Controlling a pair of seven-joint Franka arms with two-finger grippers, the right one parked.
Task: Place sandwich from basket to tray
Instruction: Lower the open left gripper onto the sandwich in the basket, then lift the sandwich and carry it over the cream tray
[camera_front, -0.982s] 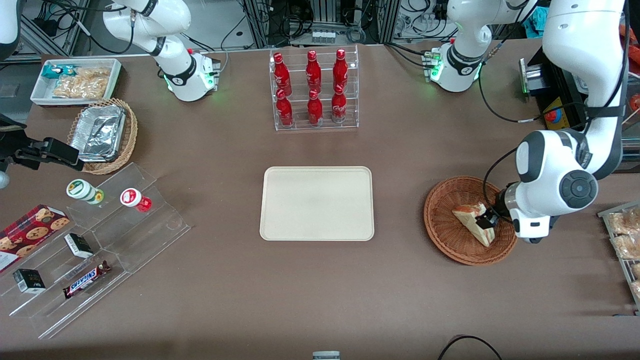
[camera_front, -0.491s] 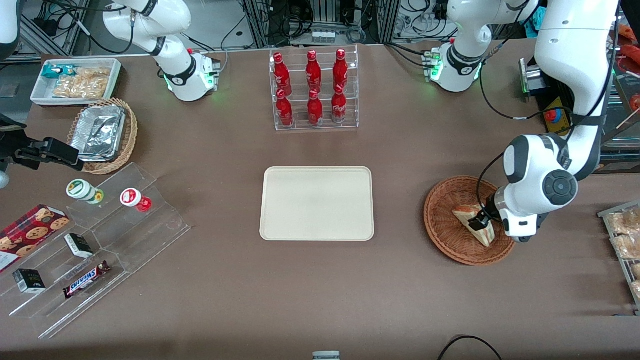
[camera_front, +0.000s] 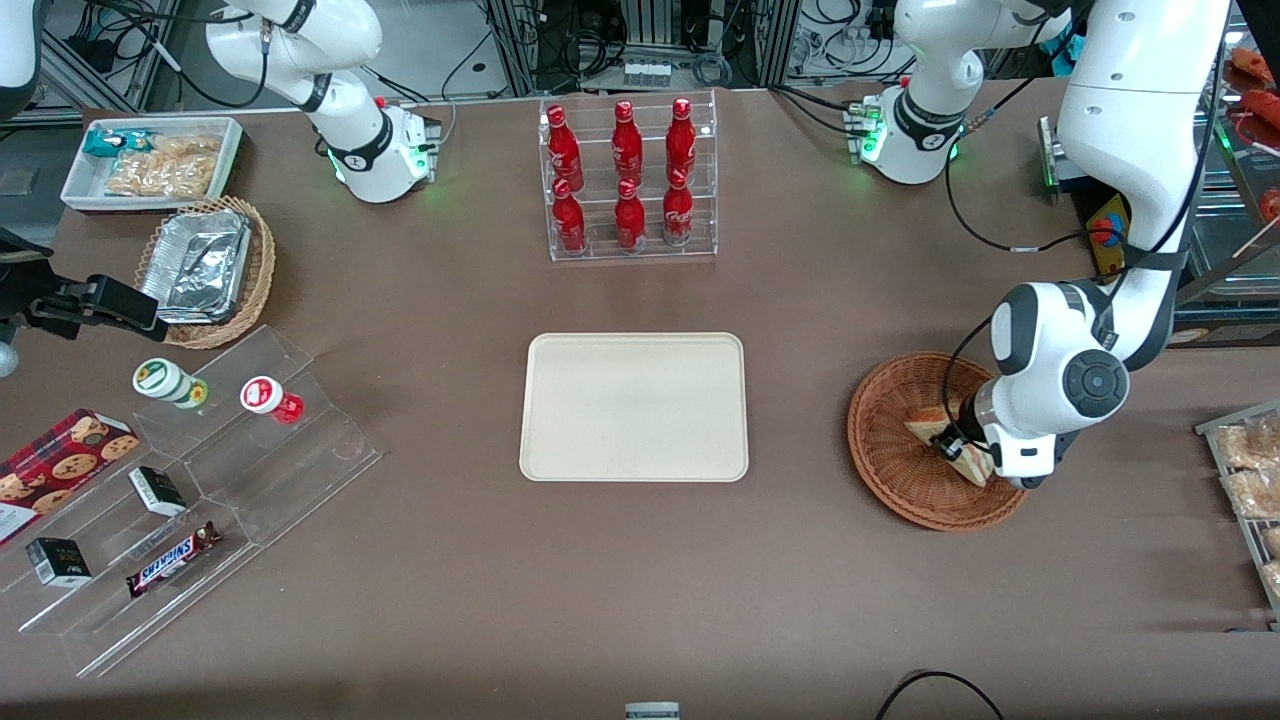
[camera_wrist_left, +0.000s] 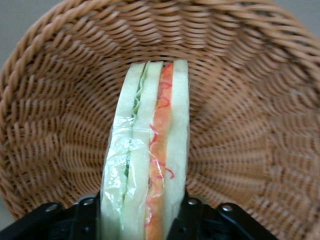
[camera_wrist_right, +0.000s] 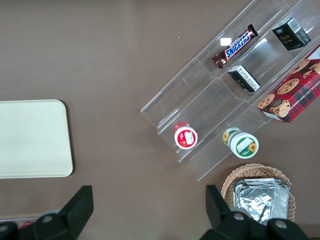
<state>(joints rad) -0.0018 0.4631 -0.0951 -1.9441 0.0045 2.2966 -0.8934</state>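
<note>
While the tray (camera_front: 634, 407) sits bare at mid-table in the front view, the gripper (camera_front: 950, 446) is down in the basket (camera_front: 890, 450), and only the wrist view shows its fingers (camera_wrist_left: 86, 216) clamping the wrapped sandwich (camera_wrist_left: 147, 160).

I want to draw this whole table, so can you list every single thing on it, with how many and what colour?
sandwich: 1, white, orange and green, in the basket
basket: 1, reddish-brown, toward the working arm's end
tray: 1, cream, table middle
cola bottles: 6, red, in a clear rack farther from the camera than the tray
foil containers: silver, in a tan basket
snack bin: 1, white, toward the parked arm's end
clear stepped stand: 1, holding two small pots, two black boxes, a Snickers bar
cookie box: 1, red
claw: 1, black, around the sandwich
</note>
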